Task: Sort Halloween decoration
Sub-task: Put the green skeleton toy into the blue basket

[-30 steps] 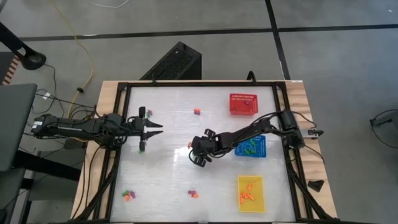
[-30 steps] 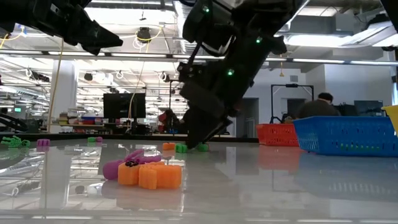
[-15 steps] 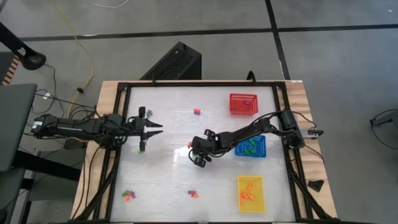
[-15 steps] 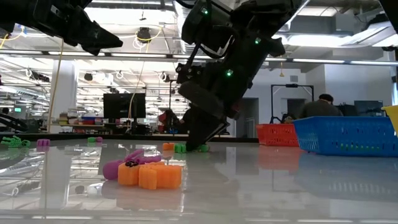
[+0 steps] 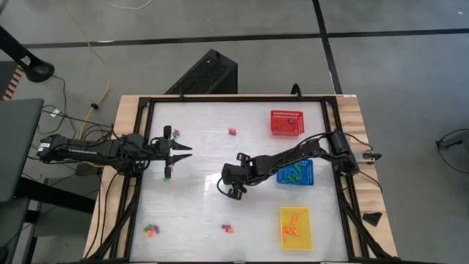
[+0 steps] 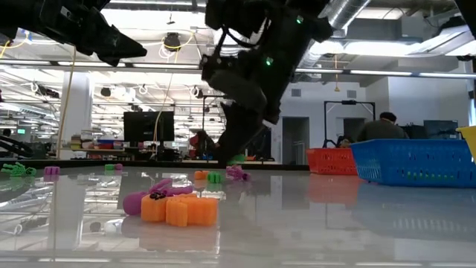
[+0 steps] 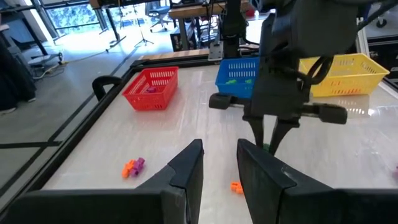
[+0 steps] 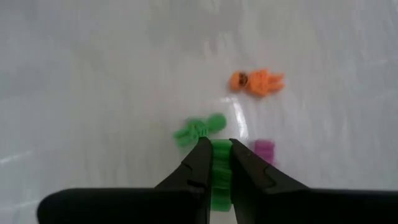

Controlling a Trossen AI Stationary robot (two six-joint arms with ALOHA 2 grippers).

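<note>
My right gripper (image 8: 221,163) hangs a little above the middle of the table (image 5: 226,180), shut on a small green trinket (image 8: 221,167). Under it three more Halloween trinkets lie on the table: a green one (image 8: 199,130), an orange one (image 8: 256,82) and a purple one (image 8: 263,149). In the low view the held green piece (image 6: 236,158) shows clear of the surface. My left gripper (image 7: 217,158) waits open at the table's left side (image 5: 183,152), above the table with nothing between its fingers. My right gripper pinches the small green trinket's two sides (image 8: 221,155) between its two fingers. The fingers slant down from the table's right side. The trinket is lifted clear of the table.
A red basket (image 5: 286,122) stands far right, a blue basket (image 5: 297,173) partly under my right arm, a yellow basket (image 5: 294,227) near right. Loose trinkets lie at the far middle (image 5: 231,132), near left (image 5: 152,230), near middle (image 5: 228,229) and beside my left gripper (image 5: 167,174).
My right gripper has taken hold of a green trinket on the table and risen, shifting slightly toward the table's left edge. The trinket is now lifted clear, and the other trinkets stay where they lay.
</note>
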